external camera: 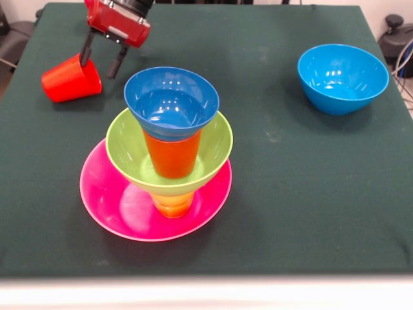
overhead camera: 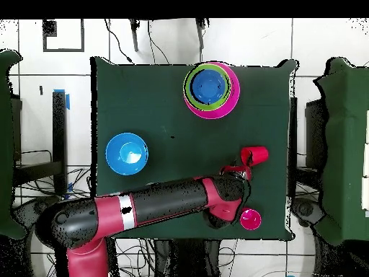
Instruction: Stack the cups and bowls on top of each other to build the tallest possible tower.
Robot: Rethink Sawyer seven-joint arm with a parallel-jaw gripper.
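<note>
Gripping the red cup (external camera: 71, 80) by its rim, the gripper (external camera: 101, 61) has one finger inside the cup's mouth and one outside its wall, so the cup hangs tilted on its side, near the counter's (external camera: 290, 194) far left corner in the front view. Whether its lower side rests on the green cloth or hangs just clear cannot be told.

Well apart from it stands the tower (external camera: 169, 152): a wide pink bowl (external camera: 113, 206) at the bottom, a yellow-orange cup (external camera: 172, 203) on it, a lime green bowl (external camera: 126, 139) on that, an orange cup (external camera: 171, 155) inside the green bowl, and a small dark blue bowl (external camera: 171, 100) on top, mouth up. A light blue bowl (external camera: 342, 77) sits alone at the far right. In the overhead view a small pink bowl (overhead camera: 251, 218) lies beside the arm (overhead camera: 158, 205) near the counter's edge.

The step in hand looks like fetching the red cup as the next storey. The next move would call for lifting it clear, turning it upright, carrying it over the dark blue bowl and lowering it gently into the middle, since the stack is narrow and a sideways nudge could topple it
</note>
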